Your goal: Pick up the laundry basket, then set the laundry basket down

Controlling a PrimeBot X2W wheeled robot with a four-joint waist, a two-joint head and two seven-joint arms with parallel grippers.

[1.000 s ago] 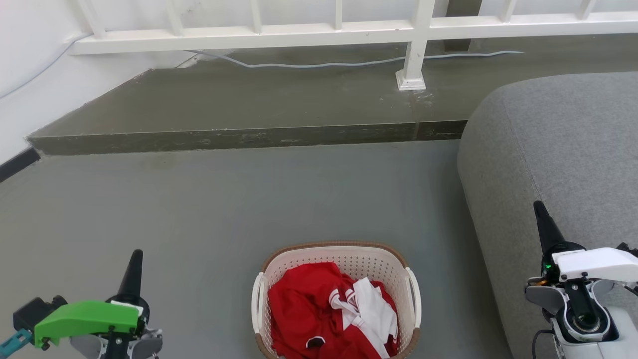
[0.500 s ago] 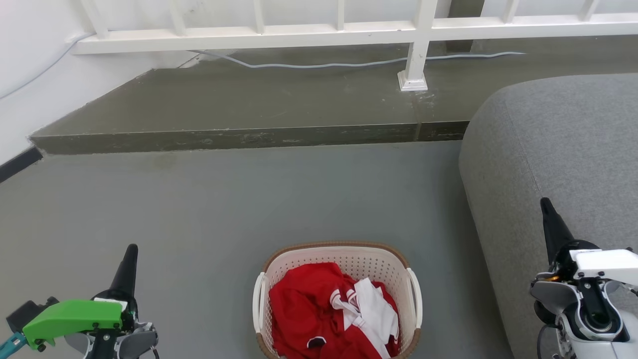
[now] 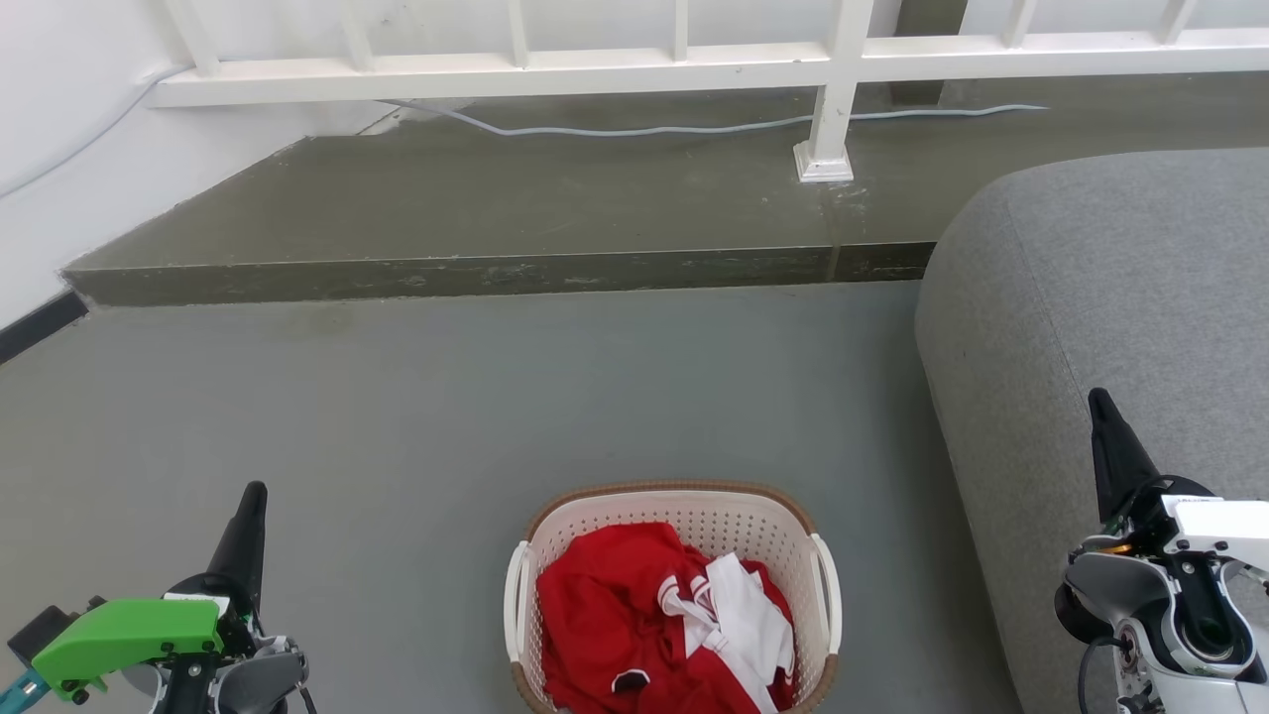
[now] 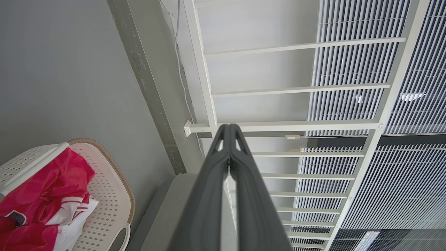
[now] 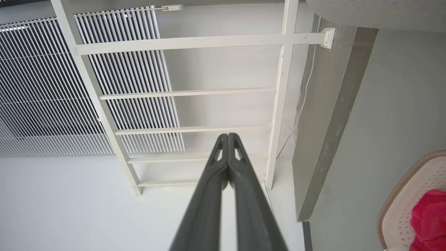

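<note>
The laundry basket (image 3: 684,508) sat on the grey floor (image 3: 476,397), holding red and white clothing (image 3: 634,615). The left gripper (image 3: 254,493) hung well to the basket's left and the right gripper (image 3: 1098,399) well to its right, each with fingers pressed together on nothing

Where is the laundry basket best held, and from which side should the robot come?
The laundry basket stands upright, white handles arching outward at both sides, clothes filling the inside. So probably grip the handles: left tool from its left, right tool from its right. Both are shut now.
</note>
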